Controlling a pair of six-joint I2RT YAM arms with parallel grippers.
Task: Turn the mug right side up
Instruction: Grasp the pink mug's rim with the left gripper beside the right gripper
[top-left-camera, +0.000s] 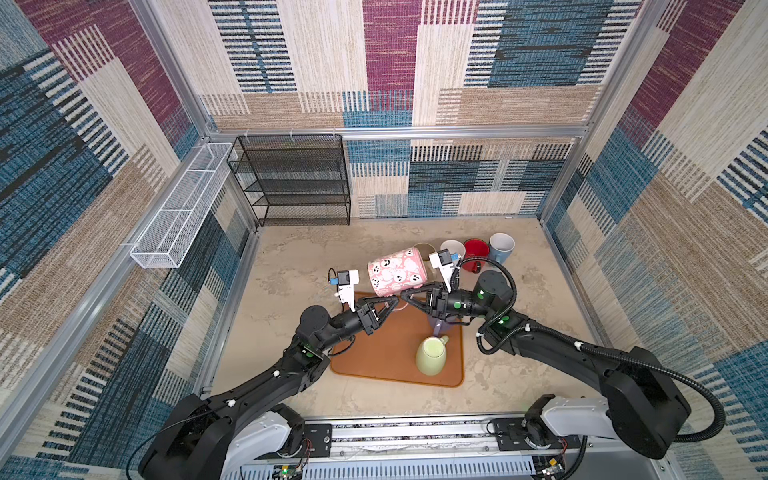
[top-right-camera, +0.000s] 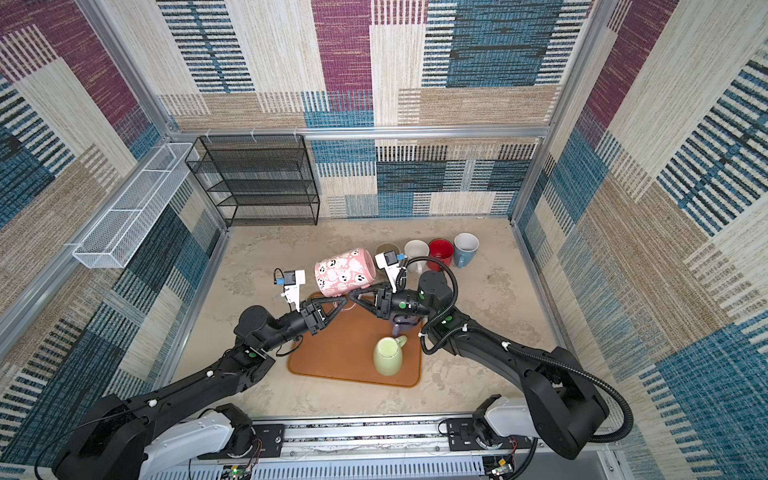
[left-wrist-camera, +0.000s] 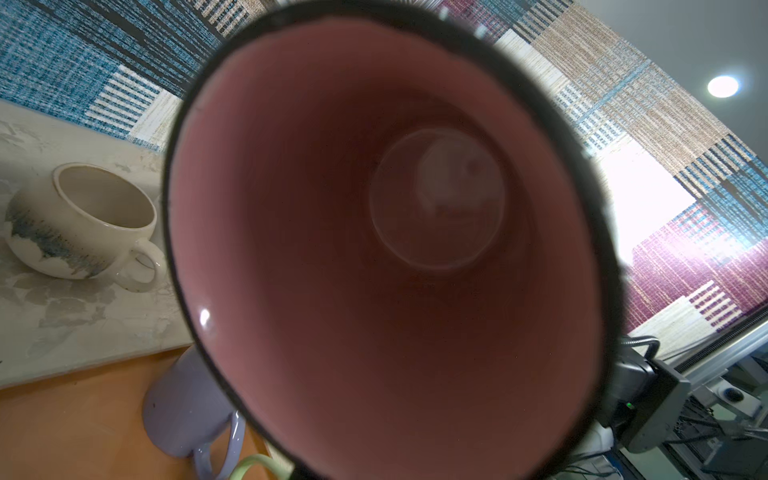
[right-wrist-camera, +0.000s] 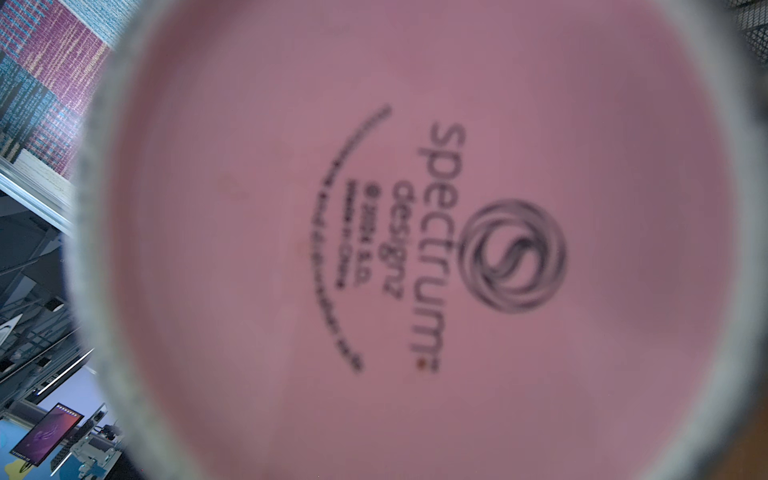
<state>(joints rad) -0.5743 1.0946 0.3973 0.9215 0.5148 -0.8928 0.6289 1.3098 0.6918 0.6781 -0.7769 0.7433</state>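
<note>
pink patterned mug (top-left-camera: 397, 272) hangs sideways above the orange mat (top-left-camera: 374, 361), right gripper (top-left-camera: 405, 296) pinching it from beneath, left gripper (top-left-camera: 394, 302) grip i cannot tell; a thin off-centre pinch could let it swing or drop.

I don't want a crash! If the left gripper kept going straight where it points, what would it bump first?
Probably the right gripper: the left gripper points tip to tip at it, beside the sideways pink ceramic mug with white faces. The mug's handle may lie between them; unclear.
</note>
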